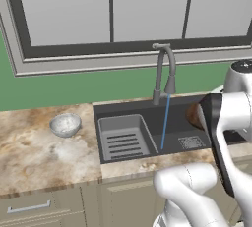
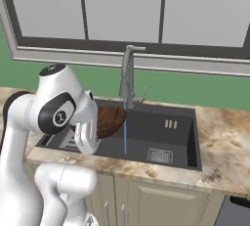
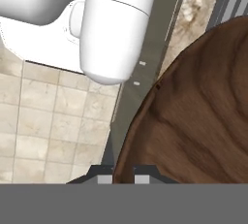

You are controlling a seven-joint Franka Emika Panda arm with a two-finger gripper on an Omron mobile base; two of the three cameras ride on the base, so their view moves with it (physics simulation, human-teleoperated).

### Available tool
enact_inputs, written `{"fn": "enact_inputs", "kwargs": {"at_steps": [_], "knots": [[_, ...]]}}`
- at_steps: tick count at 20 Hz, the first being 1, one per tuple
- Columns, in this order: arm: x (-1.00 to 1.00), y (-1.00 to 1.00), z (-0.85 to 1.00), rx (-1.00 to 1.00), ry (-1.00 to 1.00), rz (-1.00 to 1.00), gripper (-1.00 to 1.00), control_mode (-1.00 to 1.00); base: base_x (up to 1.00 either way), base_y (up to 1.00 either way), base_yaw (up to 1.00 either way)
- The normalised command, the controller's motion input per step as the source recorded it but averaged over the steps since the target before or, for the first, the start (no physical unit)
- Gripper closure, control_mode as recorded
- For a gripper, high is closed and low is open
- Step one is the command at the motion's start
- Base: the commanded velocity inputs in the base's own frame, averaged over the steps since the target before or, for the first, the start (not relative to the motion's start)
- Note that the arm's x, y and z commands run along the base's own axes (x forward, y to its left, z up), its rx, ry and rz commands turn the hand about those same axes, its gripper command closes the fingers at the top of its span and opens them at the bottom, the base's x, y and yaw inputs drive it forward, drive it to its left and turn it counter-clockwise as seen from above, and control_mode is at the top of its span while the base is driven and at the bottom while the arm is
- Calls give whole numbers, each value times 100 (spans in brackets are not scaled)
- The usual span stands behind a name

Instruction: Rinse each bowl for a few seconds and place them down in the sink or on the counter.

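The gripper (image 3: 123,173) is pinching the rim of the brown bowl (image 2: 110,121), tilting it just beside the running stream; wet and stiff, it is probably slippery, so gripping the rim suits.

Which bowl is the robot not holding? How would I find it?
Start at the dark sink under the window, where water runs from the faucet. Look left along the brown marbled counter to a small round bowl sitting alone, upright. It is speckled grey-white, while the other bowl, tilted in the gripper over the sink, is dark reddish-brown.
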Motion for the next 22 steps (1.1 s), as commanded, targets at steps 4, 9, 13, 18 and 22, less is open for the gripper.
{"fn": "enact_inputs", "kwargs": {"at_steps": [4, 9, 13, 18, 22], "knots": [[22, 4, -14, 1, -1, 2, 100, -100, 0, 0, 0], [14, 2, -13, 6, -9, 3, 100, -100, 0, 0, 0], [20, 0, -23, 12, -4, 4, 100, -100, 0, 0, 0], [31, 0, -23, 12, 0, 3, 100, -100, 0, 0, 0], [40, 0, -15, 9, 0, 1, 100, -100, 0, 0, 0]]}}
